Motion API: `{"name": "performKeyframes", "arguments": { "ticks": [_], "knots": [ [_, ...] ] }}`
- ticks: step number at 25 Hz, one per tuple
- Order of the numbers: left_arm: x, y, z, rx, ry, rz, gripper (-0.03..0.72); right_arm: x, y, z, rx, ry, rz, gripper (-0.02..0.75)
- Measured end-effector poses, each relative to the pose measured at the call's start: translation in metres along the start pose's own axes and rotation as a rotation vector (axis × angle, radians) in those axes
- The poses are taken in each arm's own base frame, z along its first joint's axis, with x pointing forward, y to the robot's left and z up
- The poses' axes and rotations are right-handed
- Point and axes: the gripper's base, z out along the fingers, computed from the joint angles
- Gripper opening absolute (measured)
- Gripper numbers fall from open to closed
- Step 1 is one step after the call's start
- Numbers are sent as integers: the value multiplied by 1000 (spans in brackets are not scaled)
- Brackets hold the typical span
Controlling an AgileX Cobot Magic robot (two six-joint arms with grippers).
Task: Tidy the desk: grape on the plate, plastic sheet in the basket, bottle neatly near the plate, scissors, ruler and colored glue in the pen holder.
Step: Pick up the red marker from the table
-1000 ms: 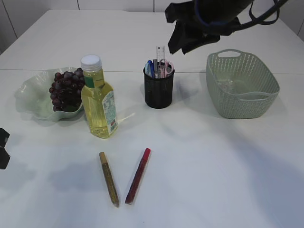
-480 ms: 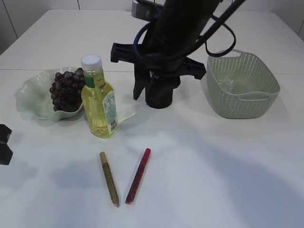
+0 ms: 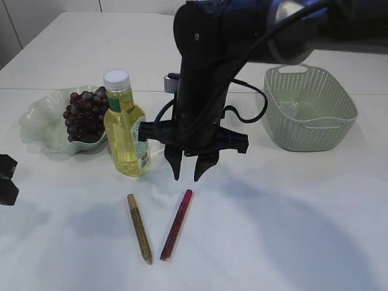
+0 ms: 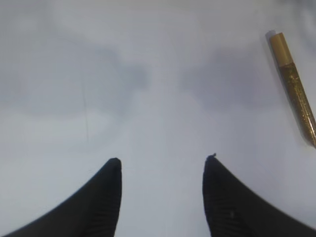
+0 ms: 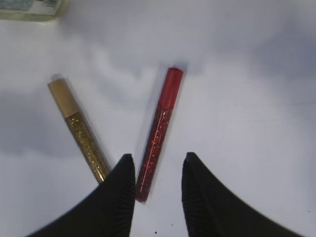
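Observation:
A red glitter glue tube [image 3: 176, 224] and a gold one [image 3: 139, 228] lie on the white table near the front. My right gripper [image 3: 188, 171] is open and hangs just above the red tube's far end; in the right wrist view the red tube [image 5: 159, 131] lies between the open jaws [image 5: 158, 160], the gold tube [image 5: 79, 129] to the left. My left gripper [image 3: 5, 188] is open at the left edge, over bare table [image 4: 163, 160], with the gold tube [image 4: 293, 87] off to the right. The grapes [image 3: 83, 114] are in the green plate [image 3: 42, 118]. The oil bottle [image 3: 125, 127] stands beside it. The pen holder is hidden behind my right arm.
The green basket [image 3: 309, 106] stands at the back right with a clear plastic sheet [image 3: 295, 110] inside. The bottle's base shows at the top left of the right wrist view [image 5: 32, 9].
My right arm has swung from above the pen holder forward and down, to just above the red glue tube. The left gripper has barely shifted.

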Motion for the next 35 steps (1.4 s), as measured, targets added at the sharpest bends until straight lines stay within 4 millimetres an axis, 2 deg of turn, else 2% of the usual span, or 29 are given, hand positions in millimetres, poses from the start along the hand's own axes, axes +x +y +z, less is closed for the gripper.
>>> {"name": "performKeyframes", "arguments": {
  "ticks": [6, 13, 18, 30, 35],
  "knots": [
    [0, 0, 0, 0, -2, 0, 385, -2, -2, 36, 51, 60, 71, 271],
    [-1, 0, 0, 2, -8, 0, 379, -4, 2, 64, 16, 91, 117, 298],
    [-1, 0, 0, 2, -10, 0, 375, -6, 3, 71, 8, 77, 140, 329],
    [-1, 0, 0, 3, -13, 0, 375, -6, -2, 97, 58, 100, 163, 333],
    [-1, 0, 0, 3, -14, 0, 372, -6, -2, 99, 59, 101, 163, 330]
  ]
}}
